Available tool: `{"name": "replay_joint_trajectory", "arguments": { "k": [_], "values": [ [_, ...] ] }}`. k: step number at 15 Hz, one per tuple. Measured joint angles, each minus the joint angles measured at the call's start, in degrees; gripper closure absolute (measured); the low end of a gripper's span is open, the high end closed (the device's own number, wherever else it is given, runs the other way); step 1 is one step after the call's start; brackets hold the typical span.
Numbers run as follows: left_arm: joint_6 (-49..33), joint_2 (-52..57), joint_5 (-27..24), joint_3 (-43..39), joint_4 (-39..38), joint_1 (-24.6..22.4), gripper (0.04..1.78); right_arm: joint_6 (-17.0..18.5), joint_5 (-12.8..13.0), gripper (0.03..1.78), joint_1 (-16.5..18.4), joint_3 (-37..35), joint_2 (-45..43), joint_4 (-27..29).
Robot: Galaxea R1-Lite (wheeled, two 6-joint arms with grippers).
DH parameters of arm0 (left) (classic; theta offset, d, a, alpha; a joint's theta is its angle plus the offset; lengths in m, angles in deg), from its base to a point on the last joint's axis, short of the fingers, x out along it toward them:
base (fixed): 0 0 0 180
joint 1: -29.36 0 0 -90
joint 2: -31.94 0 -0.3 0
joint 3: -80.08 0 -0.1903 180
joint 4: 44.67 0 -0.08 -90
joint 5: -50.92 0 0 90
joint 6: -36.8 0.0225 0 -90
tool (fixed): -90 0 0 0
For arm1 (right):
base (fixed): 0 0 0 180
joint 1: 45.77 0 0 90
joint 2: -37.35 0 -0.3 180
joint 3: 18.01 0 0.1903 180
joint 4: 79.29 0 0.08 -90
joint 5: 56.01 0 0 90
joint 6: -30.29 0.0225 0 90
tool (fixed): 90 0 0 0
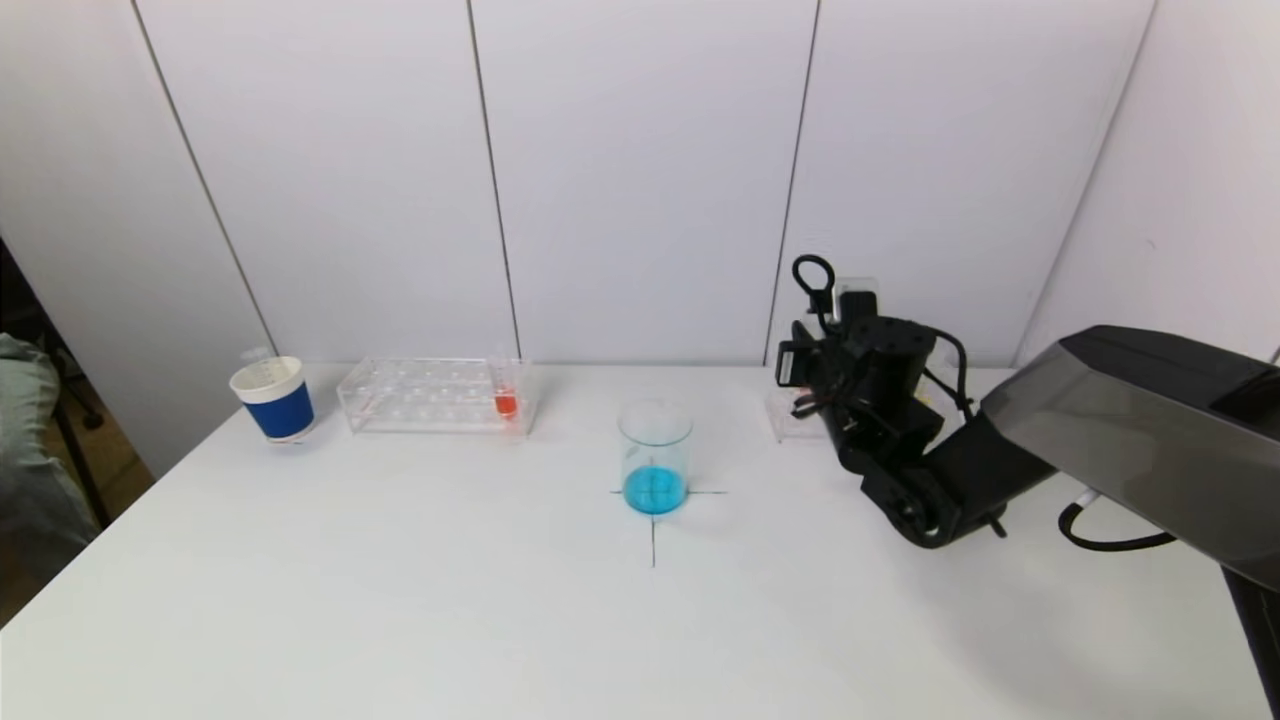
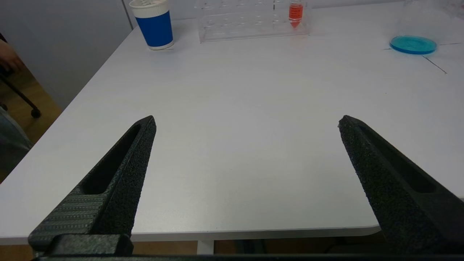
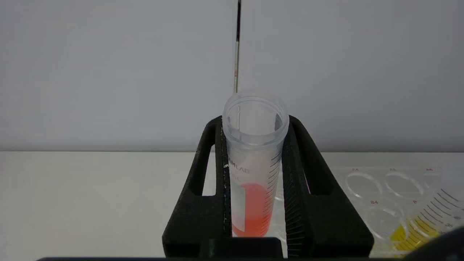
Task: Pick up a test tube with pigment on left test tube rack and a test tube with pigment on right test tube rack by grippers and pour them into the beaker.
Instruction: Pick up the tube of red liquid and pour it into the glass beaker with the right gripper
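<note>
My right end effector (image 3: 253,174) holds a tube (image 3: 253,163) with orange paint, squeezed at its middle, just above the right rack (image 3: 384,192). The tube is light, smooth and slippery, with no lid, so tipping spills it. The beaker (image 1: 655,455) waits mid-surface. My left end effector (image 2: 246,125) is wide and holds nothing.

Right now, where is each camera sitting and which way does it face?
Head view: on the head, facing forward and down at the table and beaker; the right arm shows.
Left wrist view: behind the open left pincer, low over the table's near edge, facing the left rack.
Right wrist view: behind the right pincer, shut on a red-pigment tube, facing the wall.
Shared: head and left wrist views both show the beaker, left rack and blue cup.
</note>
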Motion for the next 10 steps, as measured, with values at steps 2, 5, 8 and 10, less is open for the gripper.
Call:
{"name": "replay_joint_trajectory", "arguments": {
  "k": [2,5,8,10],
  "values": [
    [0.00,0.00,-0.02,0.00,-0.02,0.00,0.06,-0.24,-0.02,1.35,-0.29,0.09,-1.96,1.97],
    [0.00,0.00,-0.02,0.00,-0.02,0.00,0.06,-1.29,-0.39,1.35,-0.71,1.28,-5.81,6.91],
    [0.00,0.00,0.00,0.00,-0.02,0.00,0.06,-2.26,-0.45,1.35,-1.32,5.50,-9.51,14.85],
    [0.00,0.00,0.00,0.00,0.00,0.00,0.06,-3.52,-0.50,1.35,-1.90,8.94,-11.23,19.93]
  ]
}}
